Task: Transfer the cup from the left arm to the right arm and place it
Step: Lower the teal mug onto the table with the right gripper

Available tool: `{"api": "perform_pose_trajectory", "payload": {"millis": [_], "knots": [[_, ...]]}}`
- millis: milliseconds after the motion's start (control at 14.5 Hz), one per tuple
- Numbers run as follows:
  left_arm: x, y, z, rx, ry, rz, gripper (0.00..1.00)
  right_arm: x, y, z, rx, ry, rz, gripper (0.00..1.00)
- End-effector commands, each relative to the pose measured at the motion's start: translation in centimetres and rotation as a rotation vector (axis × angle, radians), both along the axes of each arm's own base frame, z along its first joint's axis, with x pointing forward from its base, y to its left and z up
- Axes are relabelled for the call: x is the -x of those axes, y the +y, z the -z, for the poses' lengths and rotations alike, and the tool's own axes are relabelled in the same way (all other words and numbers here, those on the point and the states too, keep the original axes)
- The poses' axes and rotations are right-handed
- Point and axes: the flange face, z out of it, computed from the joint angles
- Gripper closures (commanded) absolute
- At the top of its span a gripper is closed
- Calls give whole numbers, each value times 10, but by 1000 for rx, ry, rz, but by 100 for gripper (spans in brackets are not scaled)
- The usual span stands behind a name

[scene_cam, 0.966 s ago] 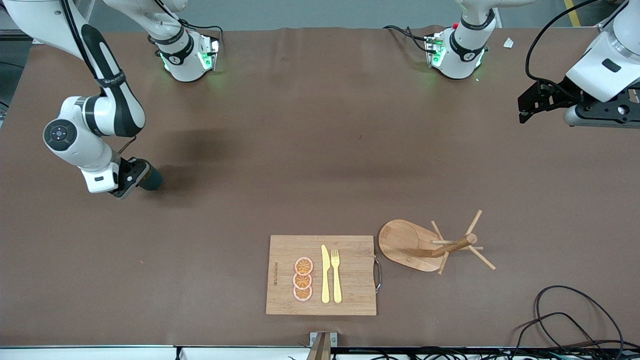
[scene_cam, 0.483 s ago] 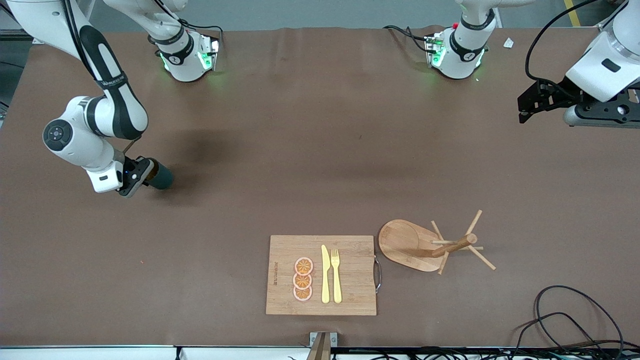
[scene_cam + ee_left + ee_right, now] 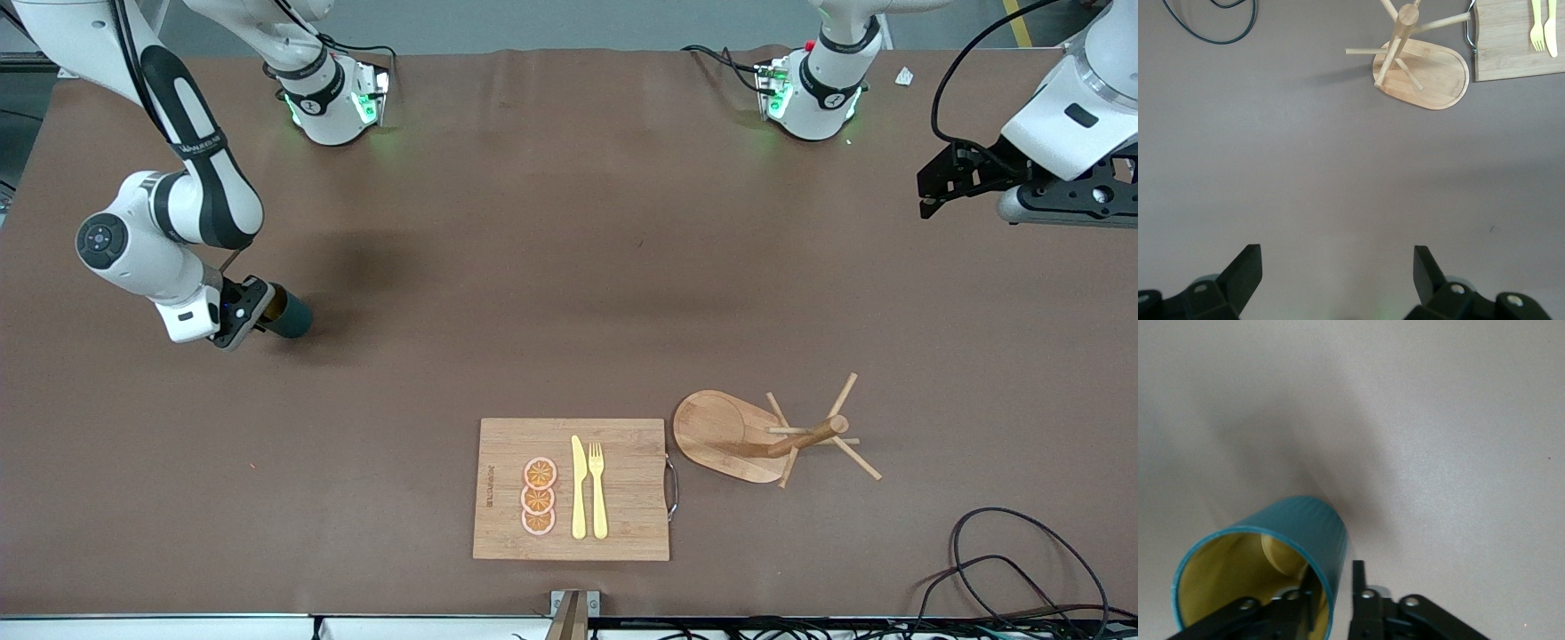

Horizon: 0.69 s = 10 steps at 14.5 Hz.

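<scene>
My right pincer (image 3: 253, 313) is low at the right arm's end of the bench (image 3: 569, 267), roughly midway between the edge where my bases stand and the edge nearest the front camera. In the right wrist view one finger (image 3: 1308, 597) sits inside the cup (image 3: 1265, 577) and the other just outside its wall, the rim between them — the gap looks narrow, but I cannot tell whether the fingers press the wall or have slackened off it. The cup is teal outside and yellowish inside, and it stands on the bench or just above it; contact with the surface is not clear. In the front view the cup (image 3: 289, 316) shows as a dark cylinder poking out from under the pincer.

My left pincer (image 3: 942, 178) waits in the air over the left arm's end of the bench, near the base edge, its fingers spread wide with nothing between them — the left wrist view shows bare bench in the gap.

Near the front edge, about the middle, lies a wooden cutting board (image 3: 622, 498) with three orange slices (image 3: 539, 496), a yellow knife (image 3: 579, 489) and a yellow fork (image 3: 597, 489). Just beside it, toward the left arm's end, stands a wooden mug tree (image 3: 773, 436).
</scene>
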Motion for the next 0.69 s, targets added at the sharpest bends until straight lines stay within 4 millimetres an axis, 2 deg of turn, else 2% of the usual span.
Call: {"api": "perform_pose_trajectory", "payload": {"millis": [0, 207, 345, 483, 621], "knots": [[2, -1, -6, 0, 4, 18, 0, 1, 1, -4, -18, 0, 0, 0], [1, -1, -6, 0, 4, 18, 0, 0, 0, -19, -21, 6, 6, 0], [2, -1, -6, 0, 2, 18, 0, -9, -6, -33, -23, -13, -18, 0], [2, 0, -6, 0, 2, 18, 0, -22, -3, -75, -20, -69, -21, 0], [1, 0, -6, 0, 4, 18, 0, -42, -4, -121, -44, -33, 42, 0]]}}
